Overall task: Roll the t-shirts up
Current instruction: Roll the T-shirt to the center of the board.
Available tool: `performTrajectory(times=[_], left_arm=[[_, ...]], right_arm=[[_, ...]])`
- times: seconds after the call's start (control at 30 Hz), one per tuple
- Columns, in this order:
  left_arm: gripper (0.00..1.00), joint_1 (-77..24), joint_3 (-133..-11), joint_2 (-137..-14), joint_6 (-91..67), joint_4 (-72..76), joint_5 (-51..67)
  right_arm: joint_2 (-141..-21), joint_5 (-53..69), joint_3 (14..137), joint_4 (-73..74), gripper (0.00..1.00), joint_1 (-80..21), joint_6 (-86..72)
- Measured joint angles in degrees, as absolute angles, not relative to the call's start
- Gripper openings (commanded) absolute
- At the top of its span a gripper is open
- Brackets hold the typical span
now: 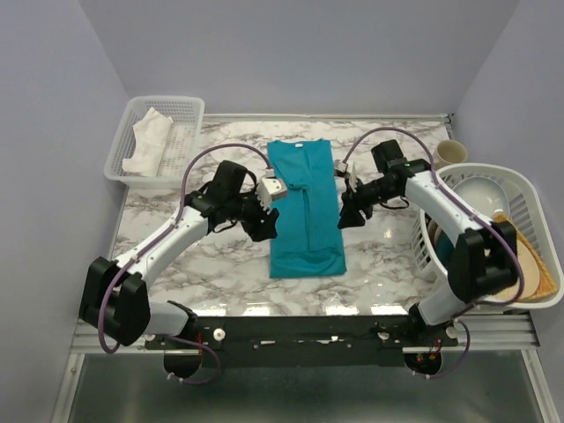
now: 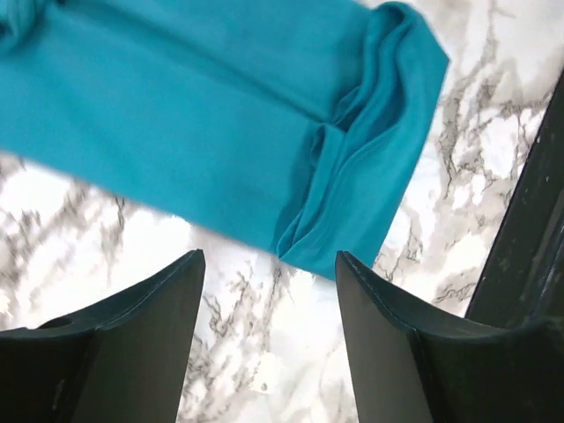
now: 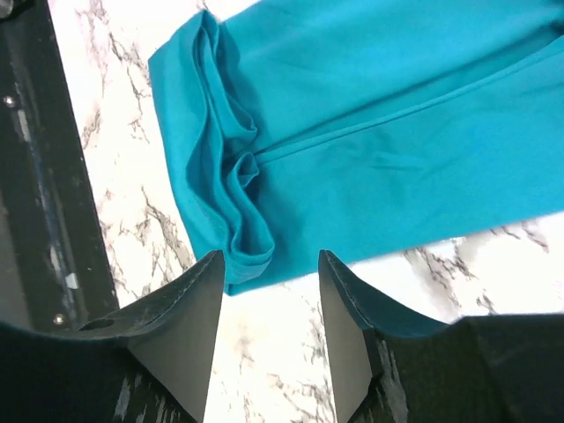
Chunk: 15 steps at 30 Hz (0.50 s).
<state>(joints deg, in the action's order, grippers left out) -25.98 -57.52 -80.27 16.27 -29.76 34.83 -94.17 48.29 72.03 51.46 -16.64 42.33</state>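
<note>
Noted at the near side bare marble counter (image 1: 220, 278) ahead of the arm bases. Found the t-shirt (image 1: 304, 207) flat on that counter, between the two arms, folded to a long narrow strip running near to far, collar end away.

Saw at the near hem (image 1: 307, 264) a bunched, doubled-over lip of fabric. Judged this the seed of a roll, started at the end closest to the bases for easy reach by both arms.

Logged left end effector (image 2: 269, 260) just off the strip's left edge, about mid-length. Jaws part open, gripping nothing, only marble between the fingers. Logged right end effector (image 3: 269, 256) mirrored off the right edge, likewise part open and empty.

Read the symmetric flanking as set-up for a two-sided pinch, to keep the roll straight across thin, floppy cloth. Judged both clear of the fabric from the wrist views.

Farther out, right: white rack (image 1: 493, 167) with dishes. Far left: white basket (image 1: 167, 99) holding a white cloth (image 1: 150, 141). Far right: a cup (image 1: 451, 152).

Judged rolling barely begun.
</note>
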Motion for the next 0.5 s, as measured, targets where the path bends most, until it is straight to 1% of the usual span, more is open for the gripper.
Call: performTrajectory(times=[0.03, 0.07, 0.1, 0.13, 0.17, 0.2, 0.23, 0.3, 0.37, 0.4, 0.5], left_arm=[[0.56, -27.09, -56.62, -77.84, 18.31, -28.84, 34.59], [0.49, -28.60, -55.57, -75.48, 20.88, -28.10, 34.48], [0.42, -29.85, -54.81, -74.46, 23.18, -27.64, 34.61], [0.27, -31.11, -54.13, -74.06, 25.36, -27.33, 35.20], [0.19, -31.97, -53.58, -74.35, 27.29, -27.14, 35.68], [0.13, -32.86, -53.12, -75.00, 28.49, -26.94, 35.97], [0.04, -33.69, -52.66, -76.25, 29.45, -26.55, 36.47], [0.01, -34.70, -52.71, -79.59, 28.58, -25.82, 37.63], [0.00, -35.35, -53.36, -83.50, 26.02, -25.17, 38.98], [0.00, -35.51, -54.54, -87.53, 22.92, -24.88, 40.32], [0.00, -35.05, -55.42, -93.06, 15.05, -23.11, 42.89]], right_arm=[[-91.66, 47.81, 70.83, 50.04, 0.53, -16.75, 42.83], [-90.00, 47.62, 70.04, 49.69, 0.51, -16.82, 43.64], [-87.24, 47.42, 68.51, 48.73, 0.46, -16.95, 44.99], [-84.84, 47.22, 66.54, 47.51, 0.43, -17.39, 46.41], [-83.37, 47.16, 64.86, 46.87, 0.40, -17.87, 48.34], [-82.61, 47.11, 63.44, 46.74, 0.34, -18.57, 50.09], [-82.54, 46.98, 62.65, 46.76, 0.31, -19.38, 51.29], [-84.01, 46.85, 61.73, 47.27, 0.26, -21.96, 54.33], [-87.24, 46.78, 61.69, 47.70, 0.25, -24.77, 56.69], [-88.68, 46.83, 61.71, 48.01, 0.24, -25.87, 57.23], [-93.03, 47.07, 62.00, 49.01, 0.23, -27.44, 57.89]])
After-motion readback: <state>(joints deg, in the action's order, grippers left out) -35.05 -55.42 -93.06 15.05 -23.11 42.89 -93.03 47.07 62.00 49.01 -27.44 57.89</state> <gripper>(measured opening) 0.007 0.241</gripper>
